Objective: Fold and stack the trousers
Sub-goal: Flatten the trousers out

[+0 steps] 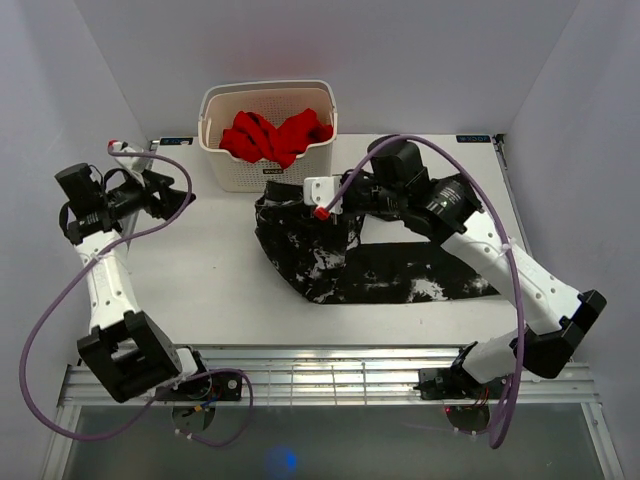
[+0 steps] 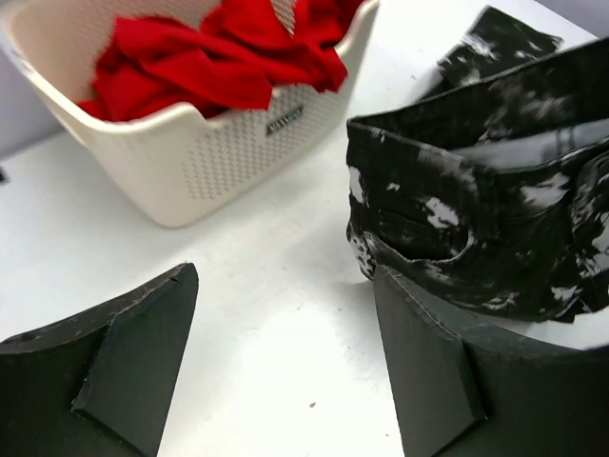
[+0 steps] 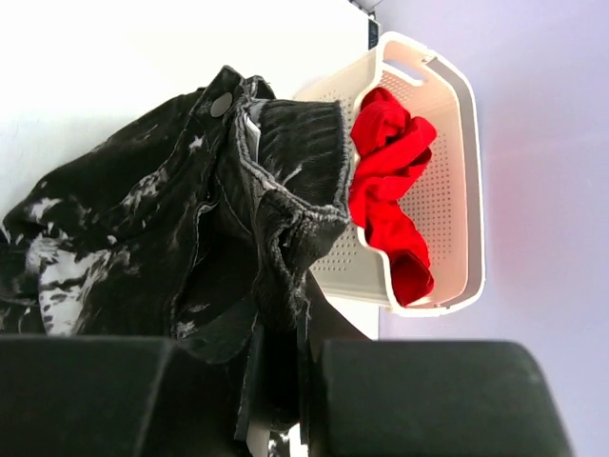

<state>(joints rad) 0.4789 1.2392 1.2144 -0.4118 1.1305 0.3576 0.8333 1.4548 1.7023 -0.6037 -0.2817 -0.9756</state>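
**Two pincers, one grip on the trousers**

One pincer alone holds cloth. The right pincer [image 3: 276, 381] is clamped on the waistband edge of the trousers [image 3: 190, 238], with black speckled fabric pinched between its two fingers. The waist end stands bunched up in front of this pincer. From above, the legs of the trousers [image 1: 370, 265] trail back under the right arm and lie flat on the table [image 1: 200, 270]. Just beyond the right pincer sits the white basket [image 3: 457, 190] with a red garment [image 3: 390, 181] heaped inside it.

The left pincer [image 2: 284, 286] has its jaws spread wide and grips nothing; only bare tabletop shows between its fingers [image 2: 143, 362]. Ahead of it and to its right rises the bunched waist of the trousers, apart from the fingers in the overhead view. Ahead and to its left stands the basket.
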